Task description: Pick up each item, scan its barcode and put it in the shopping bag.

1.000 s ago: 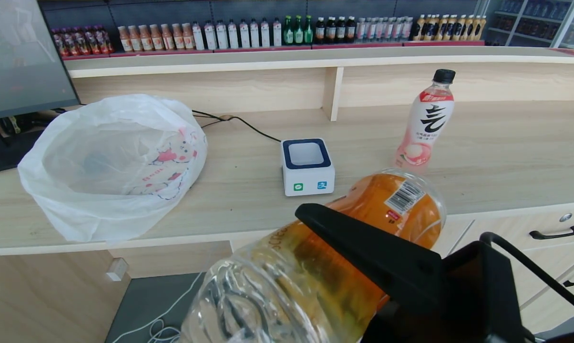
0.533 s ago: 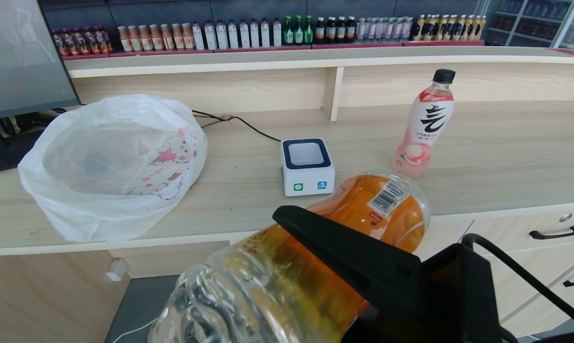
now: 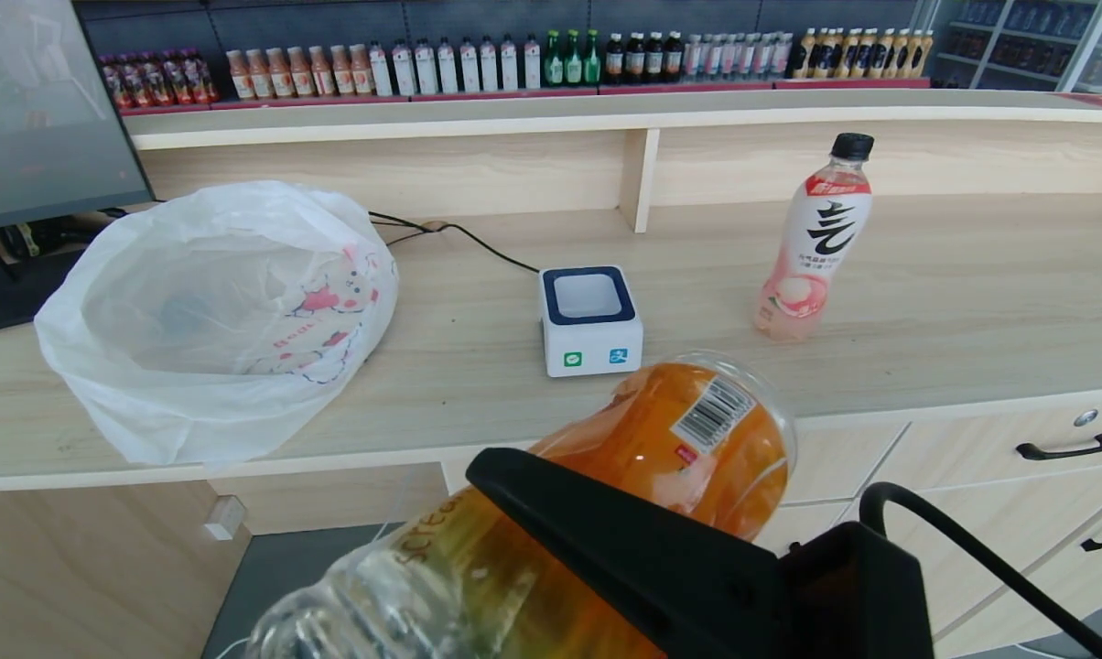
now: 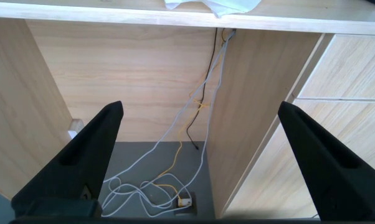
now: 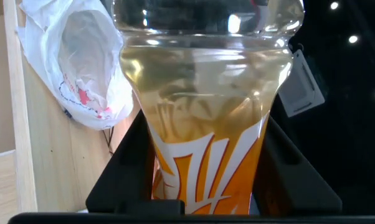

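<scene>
The right gripper (image 5: 203, 158) is raised just before the front edge of the light wood-grain counter (image 3: 972, 302). Its black fingers are clamped on either side of a clear, ribbed plastic bottle of orange drink (image 3: 679, 439). The bottle lies nearly on its side, barcode up, near the white cube scanner with a blue-rimmed window (image 3: 591, 320). The left gripper (image 4: 200, 155) hangs low by the cabinet front, fingers spread wide. A crinkled translucent white shopping bag (image 3: 212, 311) sits open on the counter, left of the scanner. A slim pink-labelled bottle with a black cap (image 3: 812, 243) stands upright on its right.
</scene>
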Controlling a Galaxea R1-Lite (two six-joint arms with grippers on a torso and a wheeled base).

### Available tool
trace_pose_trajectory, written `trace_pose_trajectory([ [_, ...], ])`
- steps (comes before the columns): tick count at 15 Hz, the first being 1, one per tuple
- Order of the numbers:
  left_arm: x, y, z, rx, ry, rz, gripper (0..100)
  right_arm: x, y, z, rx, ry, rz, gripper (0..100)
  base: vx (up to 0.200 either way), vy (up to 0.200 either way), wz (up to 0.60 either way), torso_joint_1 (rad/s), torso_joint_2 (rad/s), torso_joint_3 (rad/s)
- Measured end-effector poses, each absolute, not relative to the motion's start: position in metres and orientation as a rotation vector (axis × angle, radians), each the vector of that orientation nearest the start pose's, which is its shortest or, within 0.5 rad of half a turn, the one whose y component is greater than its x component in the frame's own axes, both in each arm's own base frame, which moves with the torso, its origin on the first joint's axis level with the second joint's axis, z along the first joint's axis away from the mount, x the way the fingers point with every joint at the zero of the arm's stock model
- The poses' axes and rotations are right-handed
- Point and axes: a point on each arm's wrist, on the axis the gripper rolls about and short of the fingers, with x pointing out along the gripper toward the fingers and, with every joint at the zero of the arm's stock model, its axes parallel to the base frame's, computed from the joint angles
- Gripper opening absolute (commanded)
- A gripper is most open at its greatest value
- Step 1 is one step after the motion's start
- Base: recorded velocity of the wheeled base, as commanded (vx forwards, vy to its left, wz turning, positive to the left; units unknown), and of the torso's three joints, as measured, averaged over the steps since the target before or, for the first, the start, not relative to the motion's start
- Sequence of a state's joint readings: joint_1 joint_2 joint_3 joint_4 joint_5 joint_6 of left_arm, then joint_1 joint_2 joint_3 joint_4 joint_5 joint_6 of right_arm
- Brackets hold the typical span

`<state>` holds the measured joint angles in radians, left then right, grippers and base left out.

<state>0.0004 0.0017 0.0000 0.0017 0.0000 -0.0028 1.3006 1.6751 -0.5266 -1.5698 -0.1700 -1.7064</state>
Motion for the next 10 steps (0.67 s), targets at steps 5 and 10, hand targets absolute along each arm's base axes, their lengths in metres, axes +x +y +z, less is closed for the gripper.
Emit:
trace_pose_trajectory([
  [5,-0.0227,0.0,0.0753,-0.003,0.003,0.0,100,0.0724,0.255,0.2102,-1.205,-1.131,0.528,0,0.0,0.0,0.0,0.0,0.0,0.0],
  [10,-0.0227,0.0,0.0753,-0.003,0.003,0.001,100,0.074,0.2544,0.2097,-1.117,-1.085,0.578,0,0.0,0.0,0.0,0.0,0.0,0.0],
])
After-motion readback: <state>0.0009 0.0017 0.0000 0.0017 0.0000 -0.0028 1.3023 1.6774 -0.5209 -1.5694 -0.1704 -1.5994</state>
